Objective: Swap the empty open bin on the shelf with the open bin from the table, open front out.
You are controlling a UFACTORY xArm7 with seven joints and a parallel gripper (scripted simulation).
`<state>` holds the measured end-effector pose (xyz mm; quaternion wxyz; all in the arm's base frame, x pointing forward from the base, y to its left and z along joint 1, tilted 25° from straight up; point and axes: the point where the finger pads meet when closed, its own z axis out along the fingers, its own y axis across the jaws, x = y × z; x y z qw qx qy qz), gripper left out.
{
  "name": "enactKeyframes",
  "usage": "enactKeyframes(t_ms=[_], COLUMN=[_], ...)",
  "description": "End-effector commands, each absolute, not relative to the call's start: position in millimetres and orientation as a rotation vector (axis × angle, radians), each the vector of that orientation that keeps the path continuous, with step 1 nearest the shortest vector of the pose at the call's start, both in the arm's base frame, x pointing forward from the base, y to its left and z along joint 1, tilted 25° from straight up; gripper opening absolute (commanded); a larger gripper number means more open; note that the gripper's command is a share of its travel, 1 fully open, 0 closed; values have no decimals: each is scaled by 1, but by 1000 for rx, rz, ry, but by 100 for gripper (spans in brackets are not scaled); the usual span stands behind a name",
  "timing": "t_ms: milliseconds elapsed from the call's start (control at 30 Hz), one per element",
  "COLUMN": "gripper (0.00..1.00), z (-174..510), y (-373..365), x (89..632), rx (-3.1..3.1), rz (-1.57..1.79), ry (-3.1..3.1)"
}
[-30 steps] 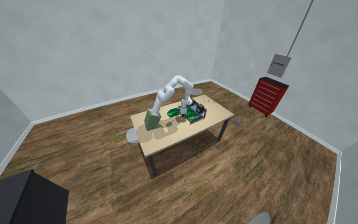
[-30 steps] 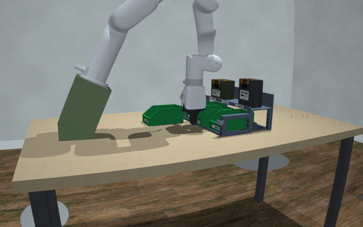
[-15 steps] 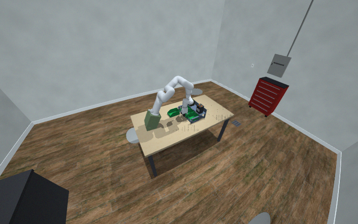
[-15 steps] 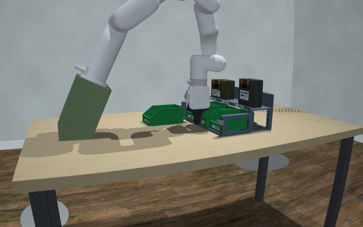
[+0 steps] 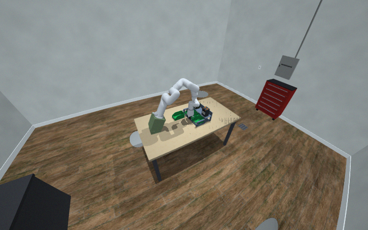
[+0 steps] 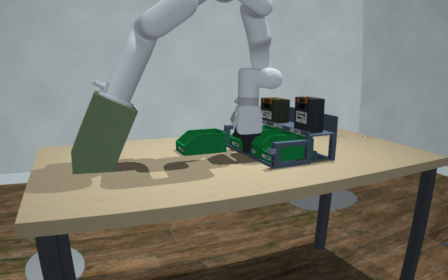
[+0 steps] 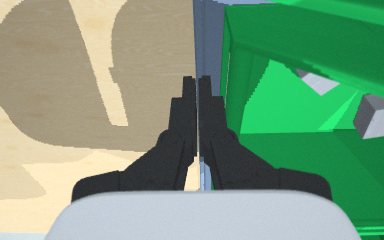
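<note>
A green open bin (image 6: pixel 201 141) stands on the table top just left of the grey-blue shelf (image 6: pixel 290 145); it also shows in the top view (image 5: pixel 177 115). Its inside is hidden from these views. Several green bins (image 6: pixel 280 145) sit in the shelf, open fronts out. My gripper (image 6: pixel 247 149) is shut on nothing and points down at the shelf's front edge, fingertips low by the front lip (image 7: pixel 202 45). In the wrist view my shut fingers are just left of a green shelf bin (image 7: pixel 300 115) that holds grey parts (image 7: pixel 367 117).
Two dark boxes (image 6: pixel 275 109) (image 6: pixel 309 113) stand on the shelf's upper board. The arm's green base block (image 6: pixel 102 133) stands at the table's left. A red tool cabinet (image 5: pixel 276 97) stands by the far wall.
</note>
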<state>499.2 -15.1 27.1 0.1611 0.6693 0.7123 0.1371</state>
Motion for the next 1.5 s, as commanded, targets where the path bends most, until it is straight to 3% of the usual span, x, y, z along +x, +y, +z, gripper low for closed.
enactKeyframes(t_ms=[0, 1467], gripper=[0, 0], z=[29, 37], y=[-15, -16], x=[502, 483], rx=[1910, 1910], rz=[393, 393], ry=[2032, 2032])
